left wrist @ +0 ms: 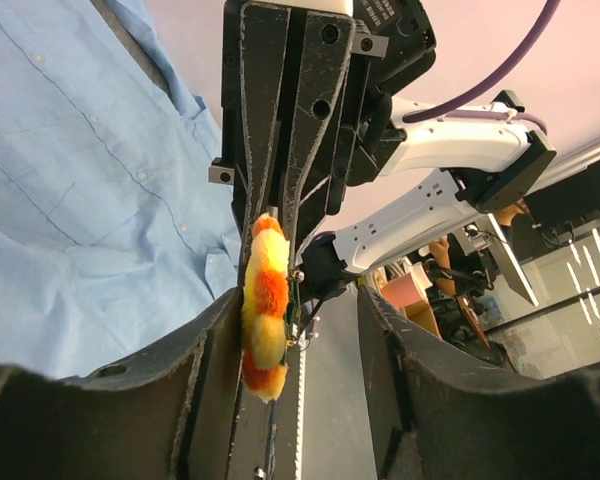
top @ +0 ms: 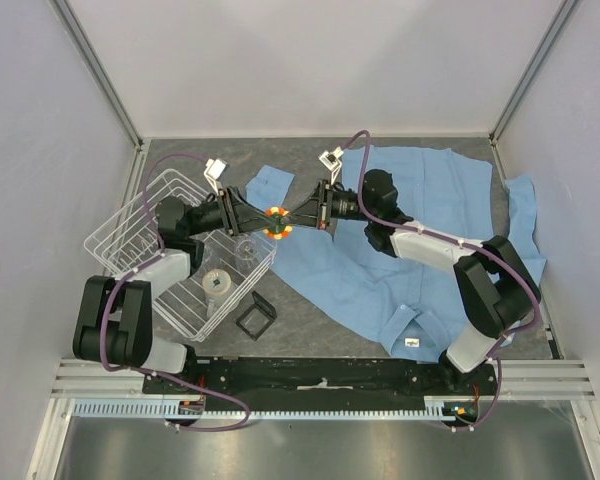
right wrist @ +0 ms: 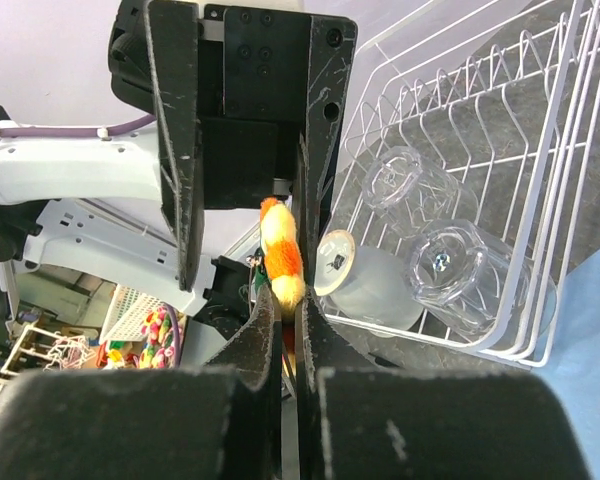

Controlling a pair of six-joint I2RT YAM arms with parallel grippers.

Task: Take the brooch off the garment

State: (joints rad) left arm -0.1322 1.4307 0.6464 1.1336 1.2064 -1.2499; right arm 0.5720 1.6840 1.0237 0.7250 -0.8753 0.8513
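Note:
The brooch (top: 277, 222), a small orange-yellow flower, hangs in the air above the table, off the garment (top: 410, 250), a light blue shirt spread on the right. My right gripper (top: 289, 221) is shut on it from the right; in the right wrist view the brooch (right wrist: 282, 250) sticks up out of the pinched right gripper (right wrist: 289, 302). My left gripper (top: 264, 219) faces it from the left, open. In the left wrist view the brooch (left wrist: 265, 305) lies against one of the fingers (left wrist: 208, 385), with a wide gap to the other. The garment (left wrist: 80, 180) lies below.
A white wire basket (top: 130, 235) stands at the left. The basket (right wrist: 480, 110) holds clear jars (right wrist: 475, 275) and a lidded container (right wrist: 365, 285). A black square frame (top: 256, 316) lies on the grey mat near the front.

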